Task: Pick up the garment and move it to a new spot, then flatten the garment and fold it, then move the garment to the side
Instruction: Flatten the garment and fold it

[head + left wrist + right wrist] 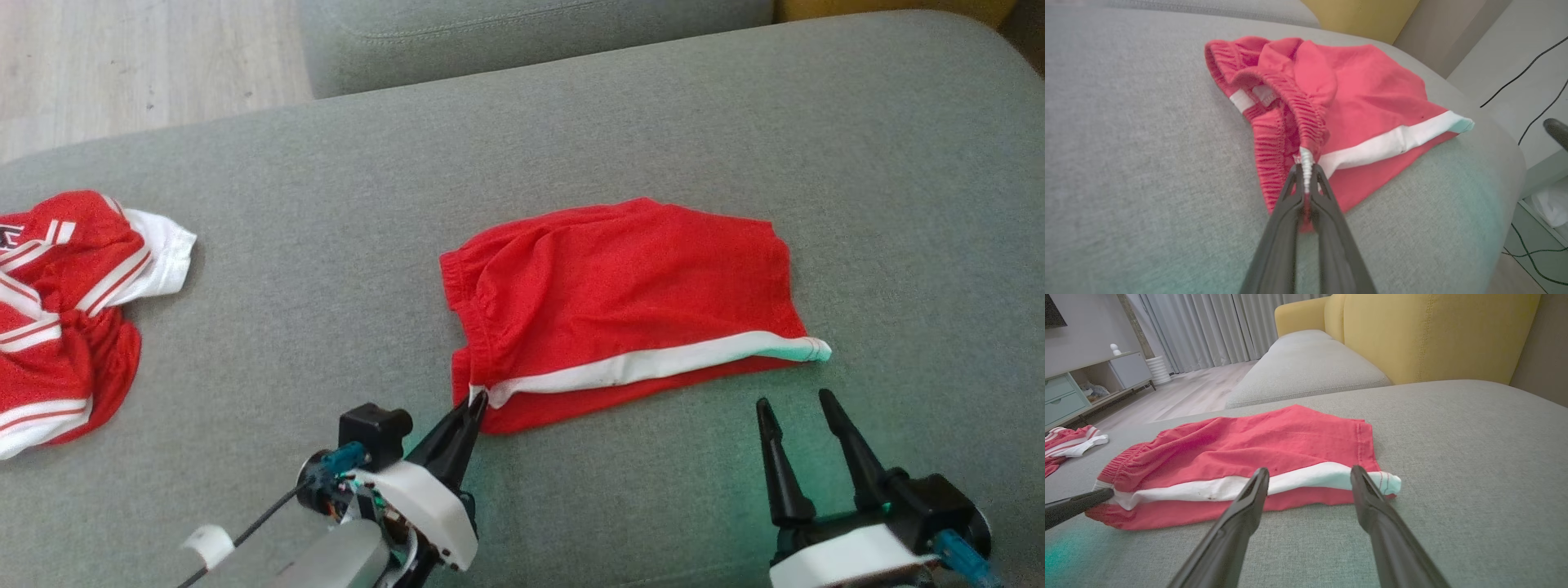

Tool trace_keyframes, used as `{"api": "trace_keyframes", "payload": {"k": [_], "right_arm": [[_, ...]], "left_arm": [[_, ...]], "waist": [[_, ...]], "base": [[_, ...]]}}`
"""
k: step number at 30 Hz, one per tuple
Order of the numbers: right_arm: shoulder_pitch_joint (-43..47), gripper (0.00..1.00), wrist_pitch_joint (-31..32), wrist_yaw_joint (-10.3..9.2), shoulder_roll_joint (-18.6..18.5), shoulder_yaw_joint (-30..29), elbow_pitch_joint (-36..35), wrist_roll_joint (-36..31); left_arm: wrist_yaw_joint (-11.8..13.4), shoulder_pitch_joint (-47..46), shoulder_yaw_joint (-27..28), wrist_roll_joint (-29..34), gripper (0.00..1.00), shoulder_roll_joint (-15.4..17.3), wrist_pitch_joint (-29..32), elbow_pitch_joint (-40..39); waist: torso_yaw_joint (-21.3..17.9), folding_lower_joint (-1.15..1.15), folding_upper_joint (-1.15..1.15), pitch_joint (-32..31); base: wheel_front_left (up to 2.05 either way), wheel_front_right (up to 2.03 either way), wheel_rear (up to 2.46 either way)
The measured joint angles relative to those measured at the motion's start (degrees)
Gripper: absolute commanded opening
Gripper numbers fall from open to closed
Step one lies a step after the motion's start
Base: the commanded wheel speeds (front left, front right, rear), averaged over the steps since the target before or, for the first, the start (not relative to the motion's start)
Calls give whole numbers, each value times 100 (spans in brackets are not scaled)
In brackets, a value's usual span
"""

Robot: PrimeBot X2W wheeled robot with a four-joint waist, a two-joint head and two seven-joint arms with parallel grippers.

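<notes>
We are likely flattening the shorts (620,286) lying toward the near edge of the sofa (571,131), our left hand (478,400) pinching the waistband corner while our right hand (796,400) is hovering wide beside the hem corner, probably its next grip.

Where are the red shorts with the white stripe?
In the head view, the red white-striped shorts lie centre-right on the grey fabric cushion, waistband corner pinched by the left gripper, the open right gripper just short of their hem.
</notes>
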Motion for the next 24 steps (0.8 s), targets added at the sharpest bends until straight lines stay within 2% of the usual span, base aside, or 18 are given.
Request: {"api": "trace_keyframes", "payload": {"k": [4,13,18,24], "right_arm": [[-31,100,0,0,-1,-92,5,0],[-86,100,0,0,0,-382,577,116],[-346,100,1,0,1,-416,1066,-259],[-598,100,1,0,-3,-590,1266,-477]], "left_arm": [[60,34,20,0,0,134,-78,-380],[297,213,235,-3,0,705,-100,-1080],[358,214,241,-5,0,730,-93,-1240],[408,210,243,-35,0,743,-92,-1306]], "waist": [[80,0,0,4],[424,0,0,157],[546,0,0,263],[578,0,0,361]], "base": [[0,0,0],[0,0,0],[0,0,0],[0,0,0]]}}
